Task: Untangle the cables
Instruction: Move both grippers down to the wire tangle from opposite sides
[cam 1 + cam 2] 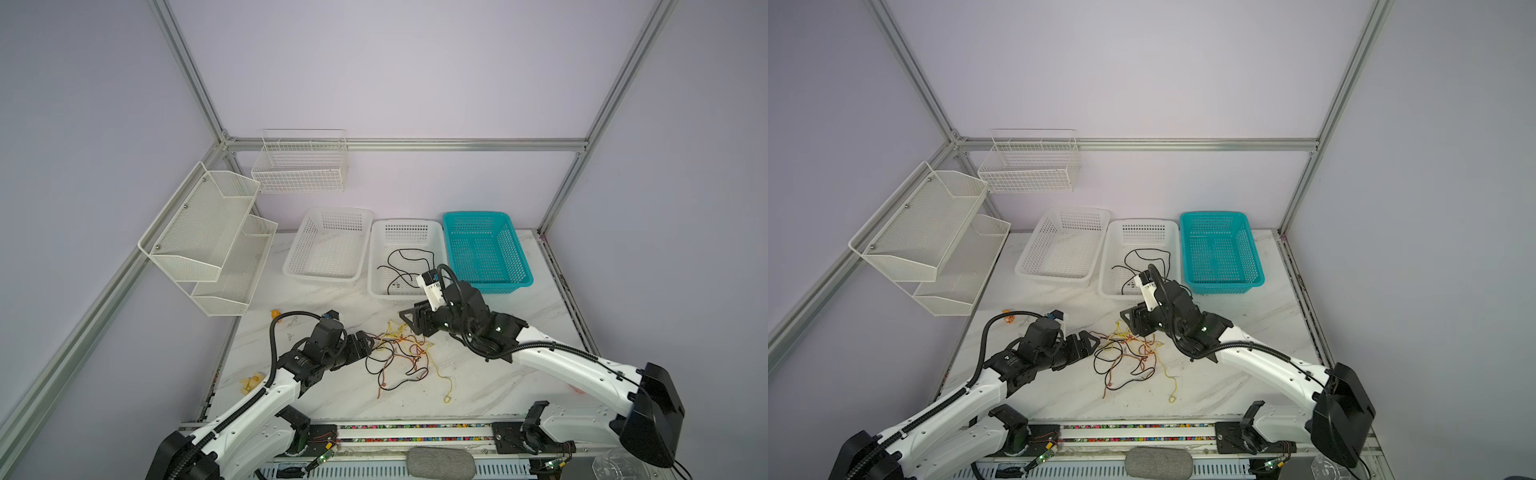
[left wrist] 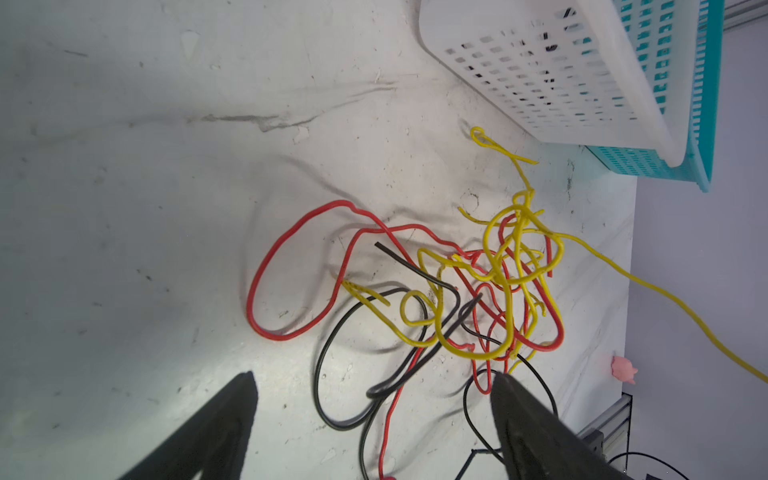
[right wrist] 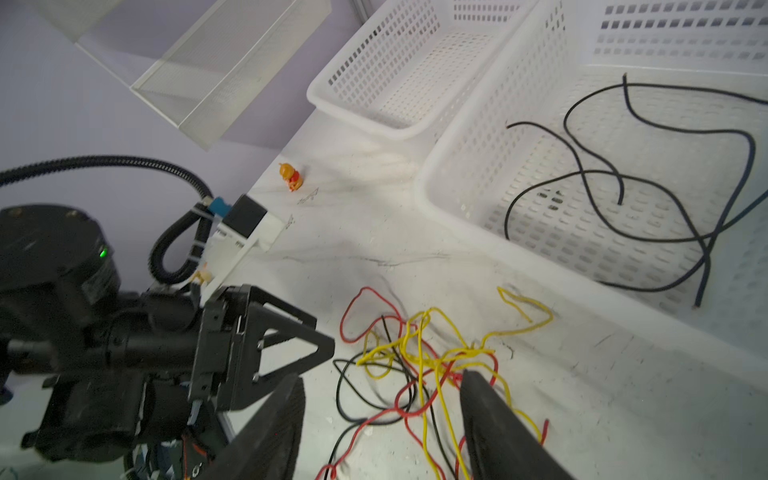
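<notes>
Left gripper (image 2: 374, 376): fingers wide apart, nothing gripped. Black and red strands lie on the table (image 2: 124, 208) between them. Right gripper (image 3: 382, 376): fingers apart over the same heap; the view is clear, and it is well above the strands. Tangle of cables (image 1: 399, 353) (black, yellow, red) lies just in front of the middle white basket (image 1: 407, 222). Loose black cables (image 3: 665, 241) lie inside that basket.

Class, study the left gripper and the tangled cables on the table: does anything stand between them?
Nothing visible does. The left gripper has its jaws open at the edge of the tangled cables, with only bare table and loose loops between them.
</notes>
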{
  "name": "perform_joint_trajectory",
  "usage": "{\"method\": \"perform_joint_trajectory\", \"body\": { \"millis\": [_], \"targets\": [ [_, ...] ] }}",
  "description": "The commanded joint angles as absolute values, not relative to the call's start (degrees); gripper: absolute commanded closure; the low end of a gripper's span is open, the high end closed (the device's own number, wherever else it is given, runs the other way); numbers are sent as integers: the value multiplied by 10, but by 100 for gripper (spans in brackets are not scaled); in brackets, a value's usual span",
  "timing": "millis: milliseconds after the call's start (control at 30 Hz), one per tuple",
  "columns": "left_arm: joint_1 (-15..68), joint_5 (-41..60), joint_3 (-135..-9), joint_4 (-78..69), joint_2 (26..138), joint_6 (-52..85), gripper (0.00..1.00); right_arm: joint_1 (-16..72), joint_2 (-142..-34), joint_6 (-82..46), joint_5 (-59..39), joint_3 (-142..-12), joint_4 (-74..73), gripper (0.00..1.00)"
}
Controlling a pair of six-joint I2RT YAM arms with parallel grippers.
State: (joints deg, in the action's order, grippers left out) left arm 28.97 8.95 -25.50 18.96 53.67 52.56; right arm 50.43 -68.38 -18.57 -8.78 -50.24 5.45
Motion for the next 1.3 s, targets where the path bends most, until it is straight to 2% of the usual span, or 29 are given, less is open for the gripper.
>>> {"method": "perform_joint_trajectory", "body": {
  "millis": [0, 200, 400, 700, 967, 1133, 1267],
  "targets": [
    [307, 107, -253, 134, 566, 534, 11, 513, -616, -184, -85, -462, 87, 38],
    [320, 101, -295, 119, 638, 511, 13, 525, -568, -215, -68, -391, 117, 39],
    [320, 104, -342, 112, 678, 496, 15, 535, -611, -242, -41, -364, 89, 41],
    [323, 119, -345, 59, 635, 472, 16, 536, -634, -245, -38, -336, 36, 42],
    [325, 173, -380, 84, 693, 391, 32, 536, -627, -241, -33, -334, 30, 42],
    [330, 123, -409, 151, 702, 355, 42, 536, -619, -243, -34, -326, 21, 42],
    [330, 102, -426, 163, 705, 348, 45, 536, -621, -243, -47, -320, 13, 42]
  ]
}}
